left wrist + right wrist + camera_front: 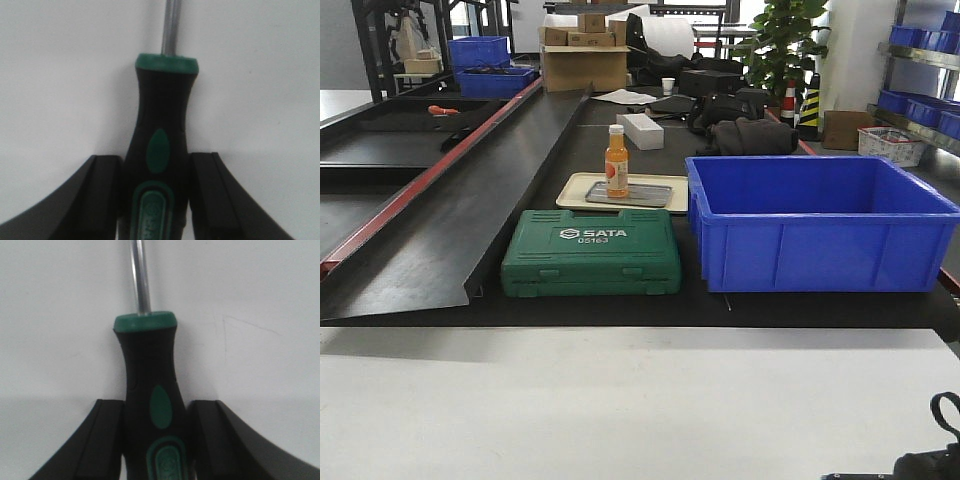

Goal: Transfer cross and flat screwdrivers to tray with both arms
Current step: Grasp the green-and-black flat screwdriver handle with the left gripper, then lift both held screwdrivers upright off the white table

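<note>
Exterior front-facing view: green case lettered "SATA 05163"; left hand clenches one screwdriver, right hand the other screwdriver.

The green case has white letters. Behind it are a grey tray on a beige tray and an orange bottle. Right of it is a blue bin. Left screwdriver and right screwdriver: black-green handles, silver shafts.

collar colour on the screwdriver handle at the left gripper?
Green collar on the screwdriver, handle mostly black. Best in the left wrist view.
</note>
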You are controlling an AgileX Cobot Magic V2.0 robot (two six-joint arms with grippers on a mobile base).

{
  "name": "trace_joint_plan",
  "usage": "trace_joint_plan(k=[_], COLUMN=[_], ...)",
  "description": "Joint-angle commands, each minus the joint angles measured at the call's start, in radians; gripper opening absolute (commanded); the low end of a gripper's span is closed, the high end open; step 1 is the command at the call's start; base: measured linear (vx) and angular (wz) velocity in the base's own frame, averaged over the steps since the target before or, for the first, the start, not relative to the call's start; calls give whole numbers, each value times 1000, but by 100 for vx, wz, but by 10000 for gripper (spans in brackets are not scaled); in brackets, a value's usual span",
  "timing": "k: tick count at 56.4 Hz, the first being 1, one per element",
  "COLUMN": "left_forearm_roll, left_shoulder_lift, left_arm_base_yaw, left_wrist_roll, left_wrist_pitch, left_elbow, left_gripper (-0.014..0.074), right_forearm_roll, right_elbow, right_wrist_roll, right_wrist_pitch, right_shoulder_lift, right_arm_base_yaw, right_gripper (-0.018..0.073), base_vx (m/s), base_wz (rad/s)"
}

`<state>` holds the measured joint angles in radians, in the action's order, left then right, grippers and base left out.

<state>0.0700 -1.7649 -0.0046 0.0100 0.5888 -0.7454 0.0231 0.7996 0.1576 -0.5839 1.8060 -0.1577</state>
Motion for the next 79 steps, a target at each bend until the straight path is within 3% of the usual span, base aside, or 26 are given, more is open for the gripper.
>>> trace_joint_plan(k=[1,13,24,63,79], left_forearm_roll=[13,13,13,41,41], left_shoulder_lift=[20,79,286,1249,1427], left_arm_base_yaw=[1,1,1,1,1], left_wrist_roll=[6,6,7,8,7], left_wrist_pitch=[25,19,-7,-50,-44], left_elbow=[-12,-12,-12,-9,-9], left_gripper=[-9,-6,-6,-6,-6], right_forearm_roll=[20,8,8,44,24], right_elbow=[8,8,8,-81,-81], right_wrist_roll=[-8,-34,-35,-108,-109], right_wrist_pitch=[57,67,66,65,33], right_shoulder_lift=[-13,-57,-215,-1145,-1418], right_arm_base_yaw=[0,0,0,0,0], right_gripper=[-8,-8,-8,-8,-8], base_vx=[0,0,0,0,0], base_wz=[0,0,0,0,0])
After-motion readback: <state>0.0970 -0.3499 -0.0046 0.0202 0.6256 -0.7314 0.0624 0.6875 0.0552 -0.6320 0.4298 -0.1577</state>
